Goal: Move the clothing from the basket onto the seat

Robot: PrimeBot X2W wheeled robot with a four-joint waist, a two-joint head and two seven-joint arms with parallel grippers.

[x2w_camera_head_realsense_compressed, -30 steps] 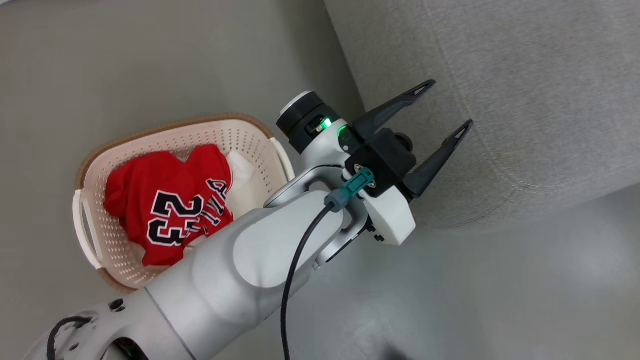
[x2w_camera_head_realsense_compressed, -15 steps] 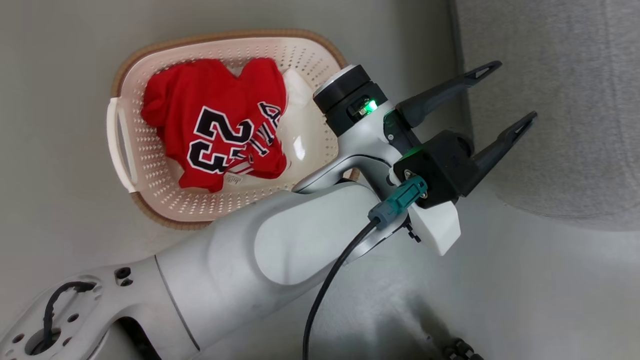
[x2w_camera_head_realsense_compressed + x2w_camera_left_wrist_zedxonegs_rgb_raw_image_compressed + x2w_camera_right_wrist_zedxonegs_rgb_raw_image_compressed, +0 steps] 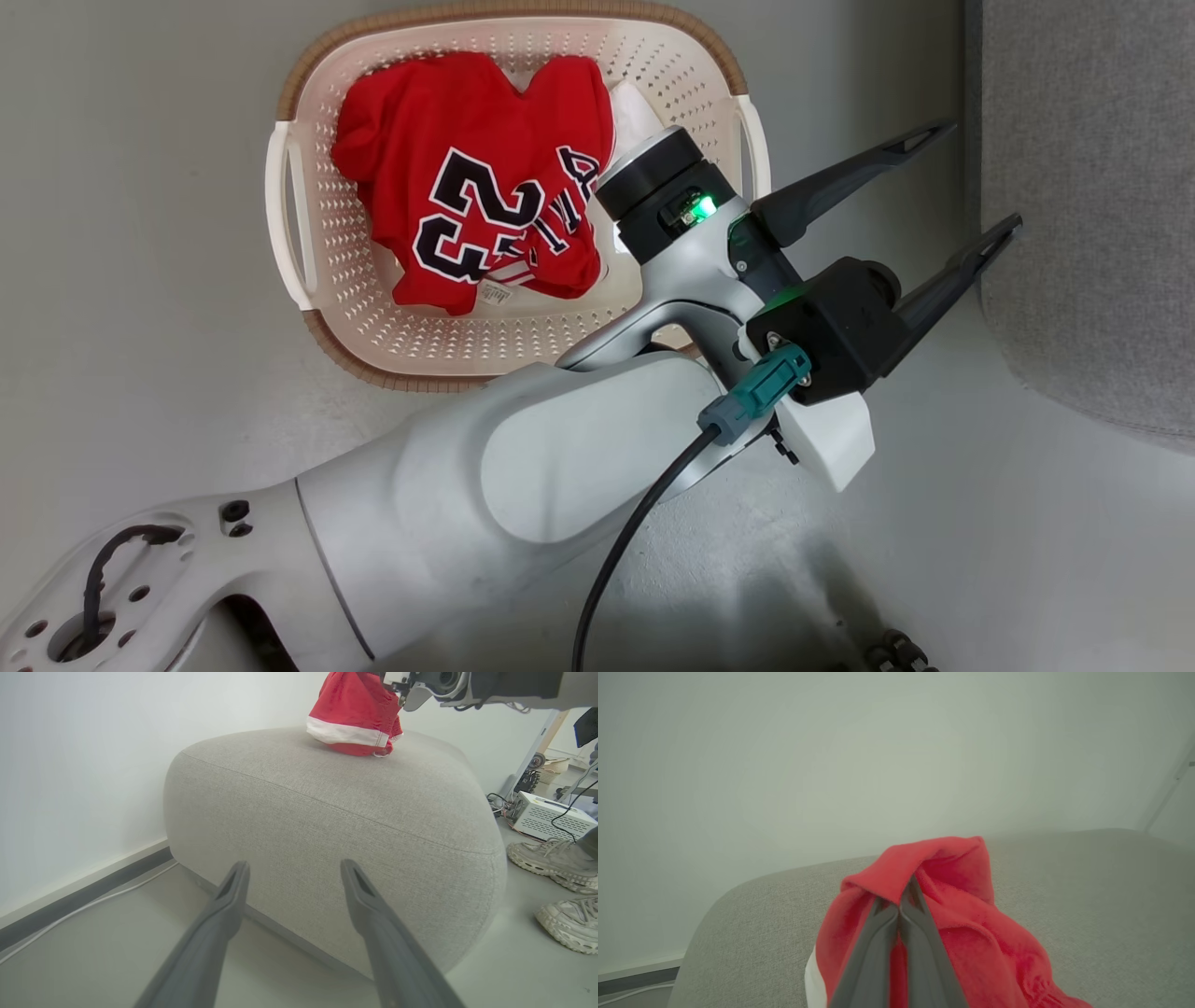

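Dark fingers of the left gripper (image 3: 978, 177) stand spread wide and hold nothing. Just ahead of their tips is the rounded side of the grey seat (image 3: 327, 812). Behind this gripper, past its wrist, the cream basket (image 3: 420, 341) lies on the floor with the red "23" jersey (image 3: 485, 205) inside. Over the last second the head camera has swung, so the basket now sits straighter in its view. The things themselves have not moved, and the jaws have stayed wide. Farther off, on top of the seat, the right gripper (image 3: 906, 891) is clenched on the plain red garment (image 3: 952, 933), whose white-trimmed bottom touches the seat. I judge this piece is nearly delivered and the jersey comes next.
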